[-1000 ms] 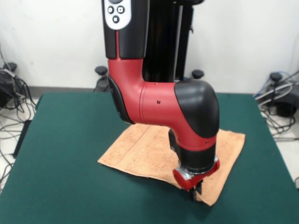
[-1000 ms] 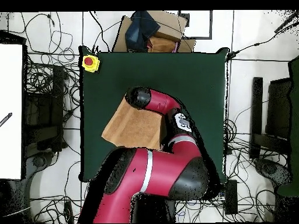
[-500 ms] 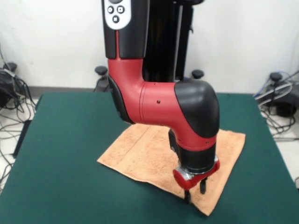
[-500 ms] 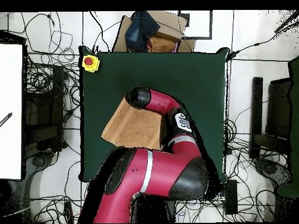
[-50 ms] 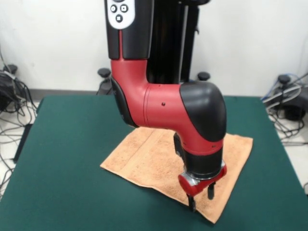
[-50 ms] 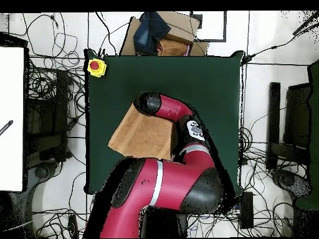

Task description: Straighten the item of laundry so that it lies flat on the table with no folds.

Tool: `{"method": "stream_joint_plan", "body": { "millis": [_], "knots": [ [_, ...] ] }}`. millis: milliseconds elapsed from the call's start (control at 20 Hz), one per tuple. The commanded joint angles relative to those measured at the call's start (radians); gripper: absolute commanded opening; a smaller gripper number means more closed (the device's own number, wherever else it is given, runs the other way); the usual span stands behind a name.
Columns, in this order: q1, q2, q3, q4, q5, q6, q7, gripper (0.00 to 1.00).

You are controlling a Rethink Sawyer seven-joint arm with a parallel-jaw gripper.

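The item of laundry (image 5: 149,159), a peach-orange towel, lies spread on the green table (image 5: 72,144) with no fold showing in its visible parts. My gripper (image 5: 200,198) hangs open just above the towel's near right corner, its two dark fingers (image 5: 191,203) apart and holding nothing. The arm's red and black wrist covers the middle right of the towel. In the overhead view the towel (image 6: 140,134) lies left of centre on the table (image 6: 205,81), and the arm hides the gripper and the towel's right side.
A yellow box with a red button (image 6: 96,66) sits at one table corner. Beyond the table's edge stands a cardboard box with a dark item (image 6: 156,34). Cables cover the floor around the table.
One second ago the fingers were together at the towel's near corner. They have since opened, and the corner now lies flat a little nearer the front edge.
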Motion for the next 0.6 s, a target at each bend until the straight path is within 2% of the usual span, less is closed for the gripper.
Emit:
{"method": "stream_joint_plan", "body": {
  "millis": [50,150,400,600],
  "knots": [
    [0.02,0.019,0.045,0.024,-0.021,-0.043,0.195,1.0],
    [0.03,-0.007,0.019,0.044,-0.022,-0.017,0.208,1.0],
    [0.078,-0.201,-0.107,0.175,-0.029,0.07,0.27,1.0],
    [0.115,-0.284,-0.179,0.214,-0.019,0.138,0.286,1.0]
  ]
}}
